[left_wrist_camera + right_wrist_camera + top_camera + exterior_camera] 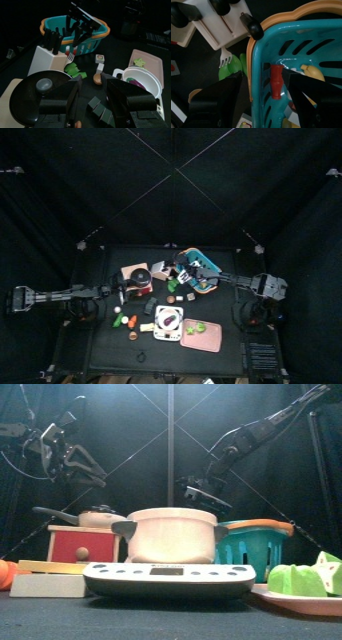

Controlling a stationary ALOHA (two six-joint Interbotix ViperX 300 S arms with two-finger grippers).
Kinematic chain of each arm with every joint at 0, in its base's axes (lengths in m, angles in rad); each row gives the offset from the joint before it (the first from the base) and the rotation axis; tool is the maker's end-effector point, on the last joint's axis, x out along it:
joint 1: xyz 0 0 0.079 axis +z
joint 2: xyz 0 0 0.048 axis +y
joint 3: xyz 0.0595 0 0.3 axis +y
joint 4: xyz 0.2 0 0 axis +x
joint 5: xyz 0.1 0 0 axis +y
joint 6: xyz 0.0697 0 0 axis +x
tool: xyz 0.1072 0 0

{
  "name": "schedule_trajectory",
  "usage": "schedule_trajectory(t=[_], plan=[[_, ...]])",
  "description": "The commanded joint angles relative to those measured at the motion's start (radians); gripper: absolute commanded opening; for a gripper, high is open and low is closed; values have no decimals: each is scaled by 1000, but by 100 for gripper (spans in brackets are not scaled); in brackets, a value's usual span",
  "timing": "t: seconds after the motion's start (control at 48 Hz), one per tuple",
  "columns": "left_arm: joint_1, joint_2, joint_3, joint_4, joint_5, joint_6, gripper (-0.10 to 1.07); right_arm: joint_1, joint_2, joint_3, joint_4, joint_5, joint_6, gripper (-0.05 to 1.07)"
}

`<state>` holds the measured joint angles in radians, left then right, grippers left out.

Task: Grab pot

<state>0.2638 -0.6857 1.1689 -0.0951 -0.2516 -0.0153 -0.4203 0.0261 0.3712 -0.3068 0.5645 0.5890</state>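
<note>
Right pincer (264,95): jaws spread wide, nothing between them, poised above the rim of the teal basket (308,45), beside the knife block (218,25). Left pincer (93,95): jaws apart, nothing held, hanging over the dark lidded pan (40,87) on the red stand (83,542). Pot (171,534): white, two-handled, untouched, seated on the scale (167,579) at the front of the surface (160,624), well apart from both pincers. Pink board (307,596) with green pieces lies to its right.
</note>
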Motion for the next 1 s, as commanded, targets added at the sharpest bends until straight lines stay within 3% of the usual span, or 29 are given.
schedule_trajectory(t=[0.0,0.271,0.542,0.75,0.979], plan=[[3,-2,-15,0,-3,3,77,20,-80,-8,3,-3,2,95],[5,-2,-17,3,-3,3,77,181,-121,-6,55,-5,0,95],[11,-2,-11,0,-2,3,77,324,-72,2,187,-12,-14,95],[11,-2,-11,-2,9,3,77,390,-25,12,144,-11,-12,95],[11,-2,-11,0,11,3,77,396,5,9,100,9,0,95]])
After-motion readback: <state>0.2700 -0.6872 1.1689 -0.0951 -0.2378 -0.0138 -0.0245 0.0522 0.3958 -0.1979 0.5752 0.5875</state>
